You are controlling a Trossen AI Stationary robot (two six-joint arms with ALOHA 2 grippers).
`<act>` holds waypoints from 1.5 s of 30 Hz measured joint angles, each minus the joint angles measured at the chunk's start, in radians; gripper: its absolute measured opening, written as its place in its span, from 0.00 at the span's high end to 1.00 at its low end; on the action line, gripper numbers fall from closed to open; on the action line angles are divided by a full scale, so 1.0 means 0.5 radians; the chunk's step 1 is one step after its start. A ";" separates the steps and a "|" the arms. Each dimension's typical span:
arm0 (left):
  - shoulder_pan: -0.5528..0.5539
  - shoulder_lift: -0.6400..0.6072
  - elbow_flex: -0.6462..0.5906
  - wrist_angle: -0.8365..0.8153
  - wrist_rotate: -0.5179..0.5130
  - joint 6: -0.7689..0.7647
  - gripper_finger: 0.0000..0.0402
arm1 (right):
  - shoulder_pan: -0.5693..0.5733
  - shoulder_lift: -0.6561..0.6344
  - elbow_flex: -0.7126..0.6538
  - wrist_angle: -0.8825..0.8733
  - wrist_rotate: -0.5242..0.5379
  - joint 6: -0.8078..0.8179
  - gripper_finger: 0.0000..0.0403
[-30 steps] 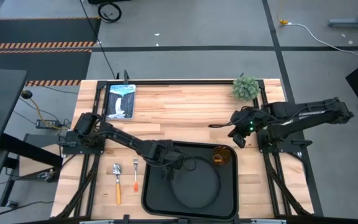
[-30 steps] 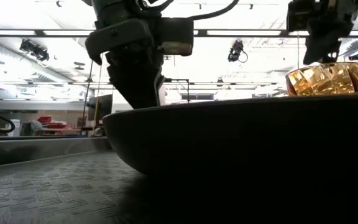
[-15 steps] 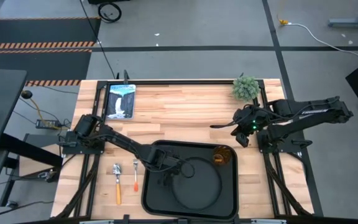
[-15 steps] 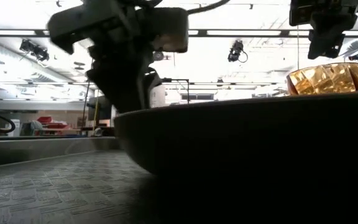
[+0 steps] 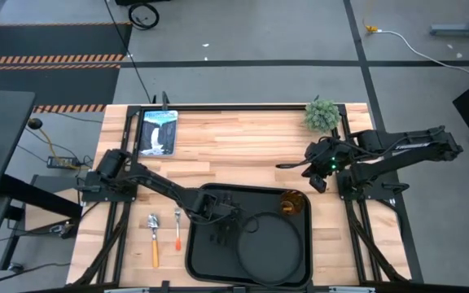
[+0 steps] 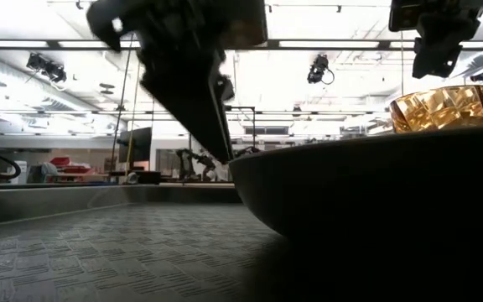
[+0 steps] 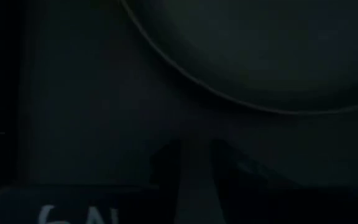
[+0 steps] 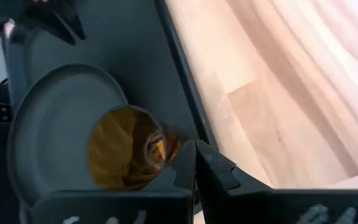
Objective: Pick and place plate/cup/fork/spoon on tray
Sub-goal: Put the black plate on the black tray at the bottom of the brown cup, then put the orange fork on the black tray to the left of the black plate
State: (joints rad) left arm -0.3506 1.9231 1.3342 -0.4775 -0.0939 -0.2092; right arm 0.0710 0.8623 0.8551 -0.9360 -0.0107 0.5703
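High view, stock as it lies. Tray: lower centre of the frame, large, black, rigid. Plate: flat in the tray's right half, matte, stiff, probably light; its raised rim is the only place to pinch (a smooth face gives the fingers nothing). Cup: amber tumbler in the tray's upper right corner, upright, small, likely light and slippery-sided; best taken across the wall near the lip. Fork and spoon: side by side on the bare wood at lower left, just outside the tray, both thin and low; judged hardest to lift, so grip each mid-handle, where the coloured part is thickest.

Left gripper: over the tray, just left of the plate's rim, holding nothing; its wrist view shows the fingers partly open. Right gripper: right of centre, above the cup, fingers closed together and empty, clear of the tray.
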 joint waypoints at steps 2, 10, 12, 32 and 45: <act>-0.009 -0.071 0.002 -0.088 -0.014 -0.035 0.76 | 0.000 0.002 0.000 0.001 0.043 -0.010 0.96; -0.135 -0.185 -0.002 -0.815 -0.199 -0.312 0.76 | 0.015 0.002 -0.001 0.117 0.304 -0.141 0.96; -0.183 -0.190 -0.002 -0.932 -0.275 -0.420 0.76 | 0.031 -0.004 -0.033 0.204 0.407 -0.225 0.96; -0.455 -0.309 -0.002 -1.601 -0.829 -1.200 0.76 | 0.053 -0.030 -0.214 0.595 0.676 -0.875 0.96; -0.490 -0.505 -0.002 -1.666 -1.199 -1.838 0.76 | 0.093 -0.179 -0.352 0.959 0.822 -1.098 0.97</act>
State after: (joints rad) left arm -0.5959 1.6707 1.3334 -1.3104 -0.6935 -1.1281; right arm 0.1177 0.7727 0.6793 -0.4566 0.4004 0.0213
